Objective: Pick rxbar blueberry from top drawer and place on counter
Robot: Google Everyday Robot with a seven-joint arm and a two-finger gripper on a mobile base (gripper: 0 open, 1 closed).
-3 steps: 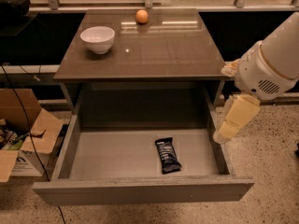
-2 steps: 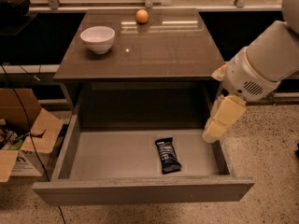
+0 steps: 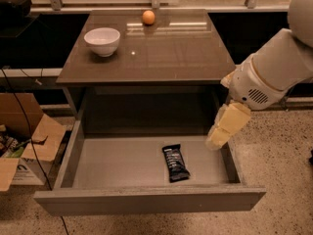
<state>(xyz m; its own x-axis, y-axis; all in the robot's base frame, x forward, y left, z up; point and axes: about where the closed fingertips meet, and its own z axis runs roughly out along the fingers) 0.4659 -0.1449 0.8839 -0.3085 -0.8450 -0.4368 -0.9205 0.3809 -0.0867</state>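
Single camera view, looking down on the cabinet from its front.

The top drawer (image 3: pixel 146 202) stands pulled out toward the camera. I see its grey inner floor exposed and its plain front panel nearest the lens.

The rxbar blueberry (image 3: pixel 175 162) lies flat on the drawer floor, right of centre and toward the front. The dark wrapper faces up with white lettering showing. Its long axis runs roughly front to back, with a slight tilt. It sits clear of both side walls and close behind the front panel.

The gripper (image 3: pixel 216 140) is cream-coloured and hangs from the white arm (image 3: pixel 274 70) that enters from the right. It points down and slightly left. In this view its tip sits at the drawer's right wall, toward the back. I cannot judge its height above the drawer floor. It is apart from the bar, which lies to its left and nearer the front. The jaws are fully parted.

The counter (image 3: pixel 166 58) is glossy and reflective. A white bowl (image 3: pixel 102 40) stands on it at rear left. A small orange round object (image 3: pixel 148 17) sits at the rear, near centre. The two are well apart.

An opened cardboard box (image 3: pixel 29 146) stands on the speckled floor (image 3: pixel 283 180) left of the cabinet. A black cable (image 3: pixel 22 112) runs down across it.
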